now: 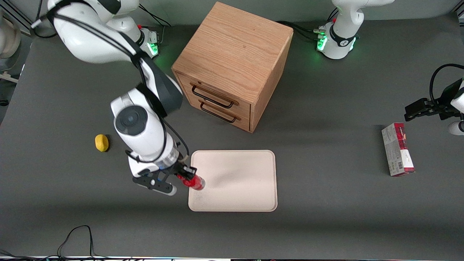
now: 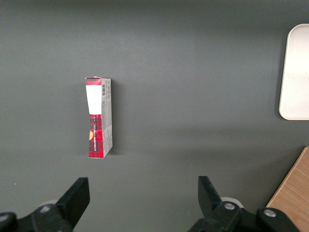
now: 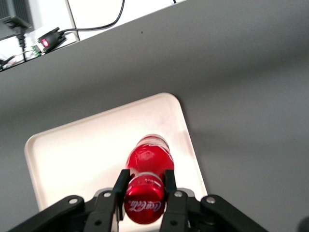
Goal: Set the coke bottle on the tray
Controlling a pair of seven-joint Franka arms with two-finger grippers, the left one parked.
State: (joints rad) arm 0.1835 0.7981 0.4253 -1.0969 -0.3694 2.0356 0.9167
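From the front, the gripper (image 1: 187,175) hangs over the edge of the tray (image 1: 239,188) that faces the working arm's end of the counter (image 1: 326,217), its fingers clamped on the coke bottle (image 1: 192,182) – the bottle tilts, its lower end over the tray surface just inside the rim; whether it touches the tray cannot be told here. The wooden drawer cabinet (image 1: 232,65) stands farther from the camera than the tray, a small yellow object (image 1: 102,142) lies toward the working arm's end, and a red-and-grey carton (image 1: 397,149) lies toward the parked arm's end. In the left wrist view the carton (image 2: 99,117) lies flat on the counter, with a strip of the tray (image 2: 295,72) and a corner of the cabinet (image 2: 293,193) showing. The right wrist view looks down the bottle (image 3: 147,181) – red cap (white script on it) nearest the camera – with the two fingers (image 3: 120,188) pressed to either side of its neck, and the tray (image 3: 82,150) directly beneath.
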